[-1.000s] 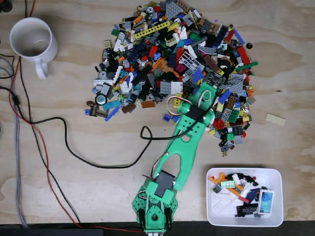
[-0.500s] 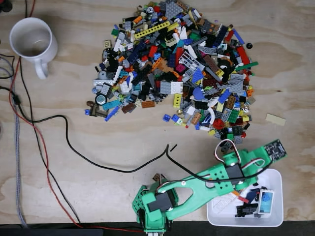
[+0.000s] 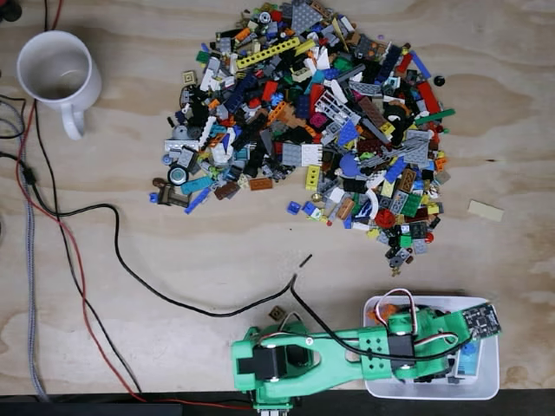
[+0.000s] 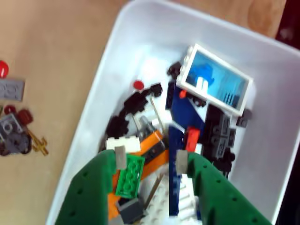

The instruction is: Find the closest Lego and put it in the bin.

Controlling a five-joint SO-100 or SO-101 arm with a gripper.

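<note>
Wrist view, claw point(image 4: 149, 161) spread open over the bin point(image 4: 112, 51), green Lego plate point(image 4: 130, 175) lying in it below the fingers, long axis near vertical; fixed view, bin point(image 3: 490, 386) at table's point(image 3: 217, 251) lower right.

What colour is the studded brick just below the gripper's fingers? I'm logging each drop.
Green, clearest in the wrist view: the brick lies in the bin among other pieces.

The bin point(image 4: 140, 28) is white, the fingers point(image 4: 93, 187) green, a studded Lego plate point(image 4: 130, 175) below them bright green. A white-framed panel point(image 4: 216, 80) shows blue, perhaps printed. The table point(image 3: 217, 251) is pale wood grain; the mug point(image 3: 56, 74) white.
</note>
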